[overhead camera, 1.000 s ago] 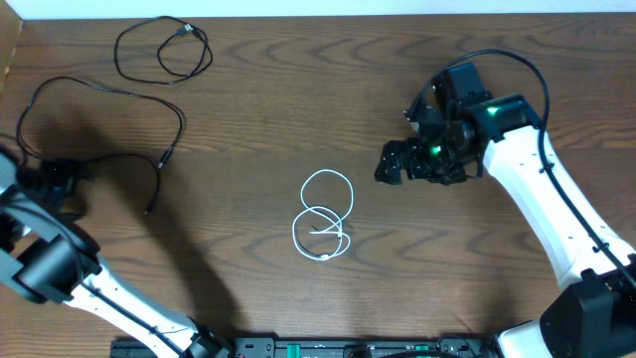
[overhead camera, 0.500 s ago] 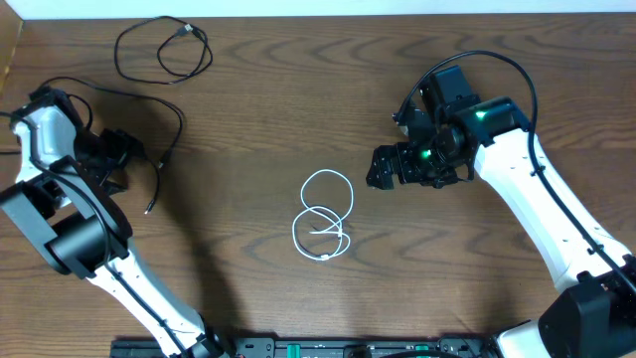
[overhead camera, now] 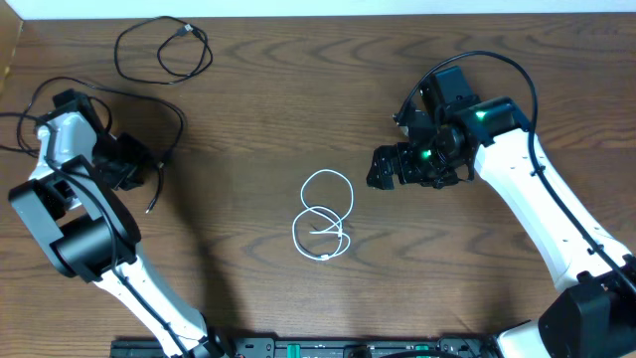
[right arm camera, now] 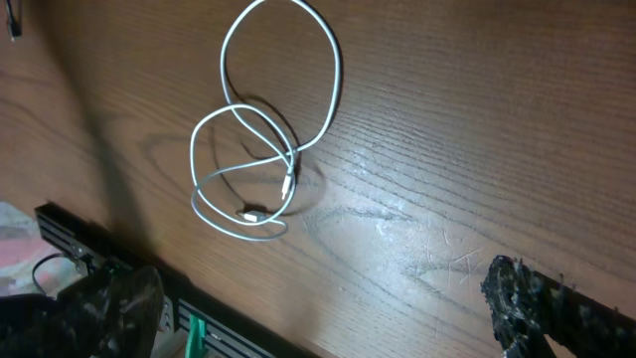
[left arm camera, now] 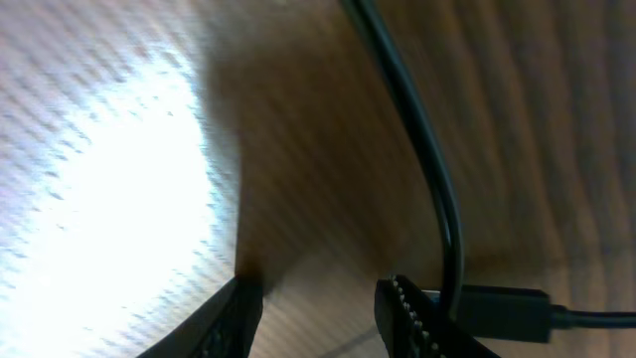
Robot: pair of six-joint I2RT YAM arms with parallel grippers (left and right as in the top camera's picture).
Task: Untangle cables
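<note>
Loops of thin white cable (overhead camera: pixel 323 214) sit mid-frame on the brown wooden surface (overhead camera: pixel 248 119). One thin black cable (overhead camera: pixel 164 50) is coiled upper left, and a second black cable (overhead camera: pixel 182 124) arcs below it. The left end effector (left arm camera: pixel 313 298) is partly open with nothing between its fingers, right beside that cable's black plug (left arm camera: pixel 502 313). The right end effector (overhead camera: pixel 381 169) is wide open, empty, right of the white one.

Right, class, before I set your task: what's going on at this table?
Two robot arms are working on three cables, which lie apart from one another on the table. The left gripper is down at the long black cable, jaws apart, with the cord just outside one finger, not gripped. The right gripper hovers open beside the looped white cable in the middle, holding nothing. A smaller black cable lies coiled near the far left corner.
</note>
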